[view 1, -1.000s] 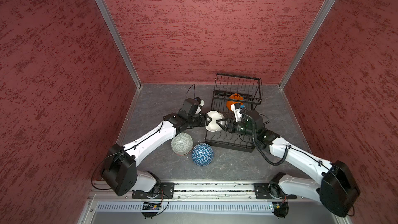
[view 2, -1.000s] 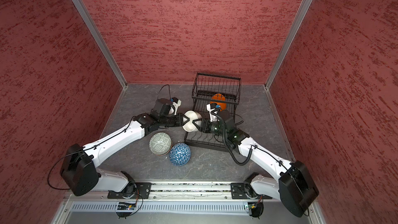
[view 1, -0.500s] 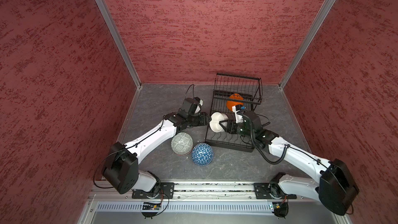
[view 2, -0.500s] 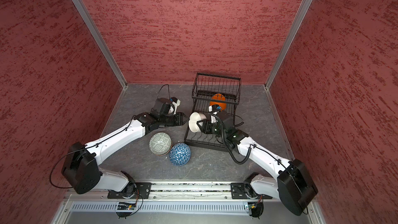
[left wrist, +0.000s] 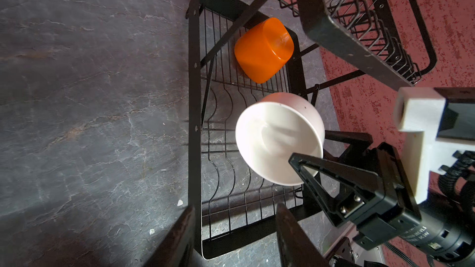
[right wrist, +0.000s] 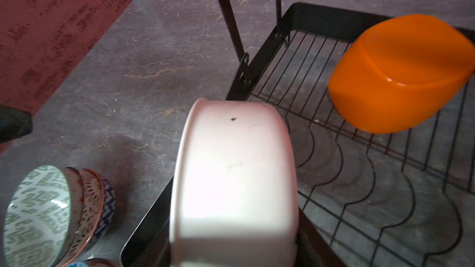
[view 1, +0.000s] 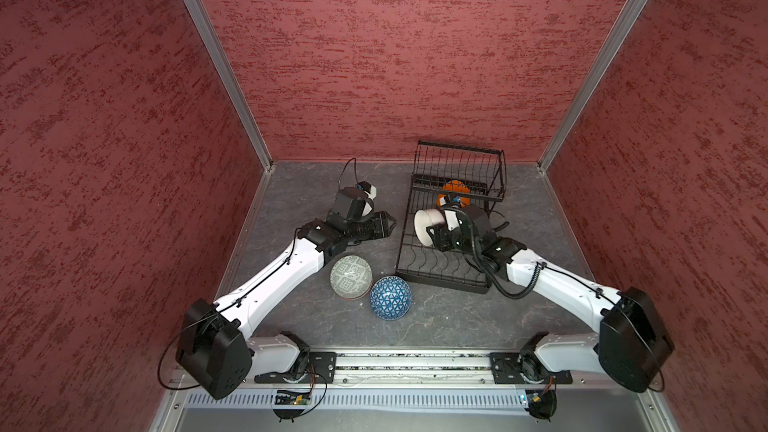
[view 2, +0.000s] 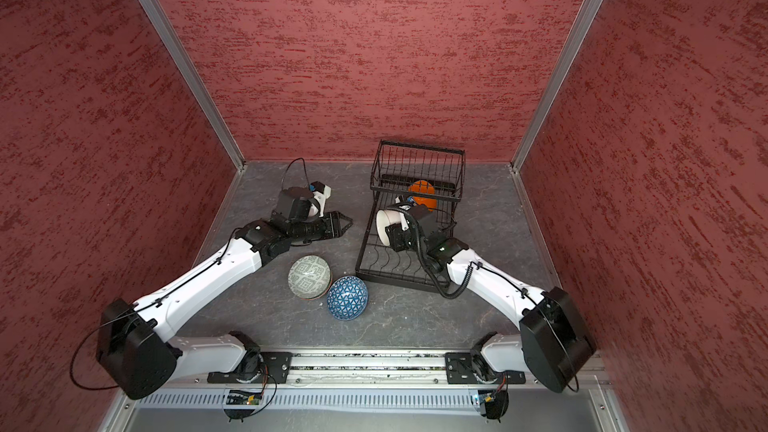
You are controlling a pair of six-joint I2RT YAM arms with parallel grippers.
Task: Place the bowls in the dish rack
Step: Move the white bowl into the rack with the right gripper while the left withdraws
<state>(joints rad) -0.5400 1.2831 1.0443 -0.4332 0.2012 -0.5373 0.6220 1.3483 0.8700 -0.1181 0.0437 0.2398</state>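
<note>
upper tier (view 1: 459,162) over orange bowl (view 1: 455,189), slots (view 1: 436,263) free

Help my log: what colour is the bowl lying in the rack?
Plain orange bowl; clearest in left wrist view.

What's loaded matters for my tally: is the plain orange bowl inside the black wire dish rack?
Yes, the plain orange bowl lies tipped inside the black wire dish rack.

Smooth white bowl (left wrist: 270,137), matt wire rack (left wrist: 194,98)
</note>
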